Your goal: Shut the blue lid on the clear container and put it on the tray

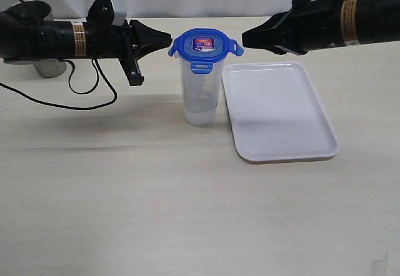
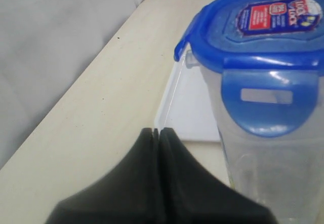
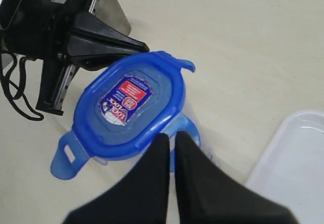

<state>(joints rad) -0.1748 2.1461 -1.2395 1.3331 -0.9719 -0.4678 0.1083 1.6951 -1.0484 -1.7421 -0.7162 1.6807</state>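
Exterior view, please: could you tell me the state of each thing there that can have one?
blue lid, seated on the clear container, front tab down, side tabs sticking out.
clear container, upright on the table, beside the tray, not on it.
tray, flat on the table, bearing nothing.
left gripper, shut, holding nothing, tip near the lid.
right gripper, shut, holding nothing, tip near the lid.

The exterior camera looks from the near side, slightly above, across the table (image 1: 125,195), while the wrist cameras sit close behind the left gripper (image 2: 157,133), facing right, and the right gripper (image 3: 171,139), facing left and down; all three share the lid (image 1: 205,44) and the container (image 1: 201,98).
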